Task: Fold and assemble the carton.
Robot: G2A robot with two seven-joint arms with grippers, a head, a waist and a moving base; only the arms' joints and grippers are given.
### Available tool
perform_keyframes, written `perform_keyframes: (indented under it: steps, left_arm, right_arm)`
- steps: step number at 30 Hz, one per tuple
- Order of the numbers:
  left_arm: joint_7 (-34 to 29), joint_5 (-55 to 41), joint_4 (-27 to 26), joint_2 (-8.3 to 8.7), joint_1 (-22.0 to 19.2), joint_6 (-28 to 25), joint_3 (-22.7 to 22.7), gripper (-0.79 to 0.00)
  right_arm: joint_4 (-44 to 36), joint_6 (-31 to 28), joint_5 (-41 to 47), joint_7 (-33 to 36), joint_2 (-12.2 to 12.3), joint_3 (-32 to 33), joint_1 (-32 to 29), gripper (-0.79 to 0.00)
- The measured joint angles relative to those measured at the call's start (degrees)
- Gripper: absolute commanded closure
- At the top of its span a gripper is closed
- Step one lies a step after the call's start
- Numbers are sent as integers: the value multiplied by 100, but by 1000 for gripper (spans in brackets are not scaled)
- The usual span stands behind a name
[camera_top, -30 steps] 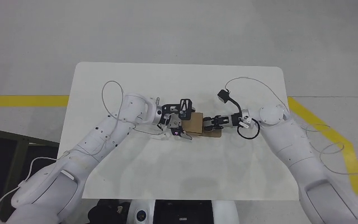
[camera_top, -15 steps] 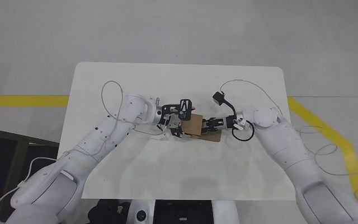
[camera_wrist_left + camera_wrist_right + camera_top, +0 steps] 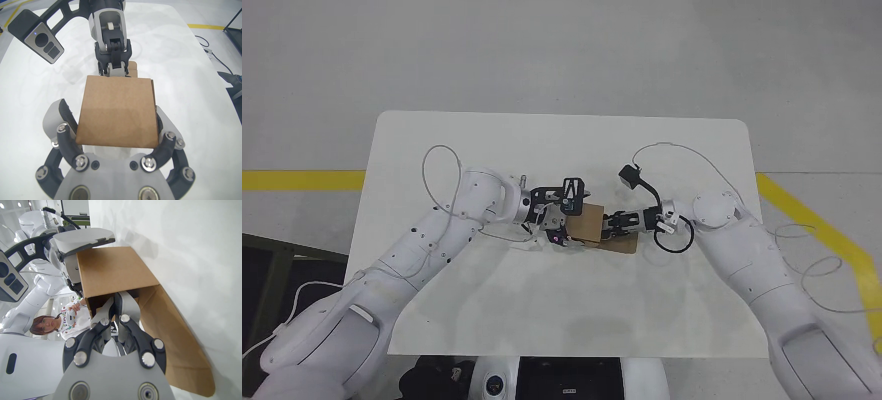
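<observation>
A small brown carton [image 3: 587, 226] is held just above the middle of the white table [image 3: 542, 140]. My left gripper [image 3: 564, 226] is shut on the carton [image 3: 117, 113], one finger [image 3: 66, 117] against each side wall. From the opposite side my right gripper [image 3: 616, 222] has its fingers pressed together, pushed into the carton's open end [image 3: 117, 300]. One long flap [image 3: 179, 344] hangs open beside it. In the left wrist view the right gripper [image 3: 115, 73] stands behind the carton's far edge.
Loose cables [image 3: 682, 150] loop off the right arm over the table's back right. A cable loop [image 3: 437, 165] rises from the left arm. The table's front and far sides are bare white surface.
The right arm has shifted left and its gripper has gone deeper into the carton's open end. The left gripper has kept its hold almost in place.
</observation>
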Motion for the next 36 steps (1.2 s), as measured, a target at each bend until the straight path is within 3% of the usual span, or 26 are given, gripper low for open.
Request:
perform_keyframes:
  steps: [19,30,31,32,34,36]
  left_arm:
    - [-8,0,-16,4,22,0,-16,-785]
    - [-5,-35,-53,3,28,0,-3,-785]
    - [-1,-35,-56,4,27,0,-3,-785]
    - [0,-33,-56,8,27,0,-6,-785]
    - [0,-28,-58,14,29,0,-14,-785]
    - [2,-22,-68,23,32,0,-23,-785]
  right_arm:
    - [-32,-30,0,184,-2,88,-15,0]
    - [-435,416,-409,654,392,827,-188,0]
    - [-525,479,-479,653,435,909,-229,-15]
    - [-663,562,-577,659,495,1026,-295,-99]
    - [-890,681,-708,679,586,1210,-424,-182]
    - [-1163,829,-888,698,689,1414,-603,-231]
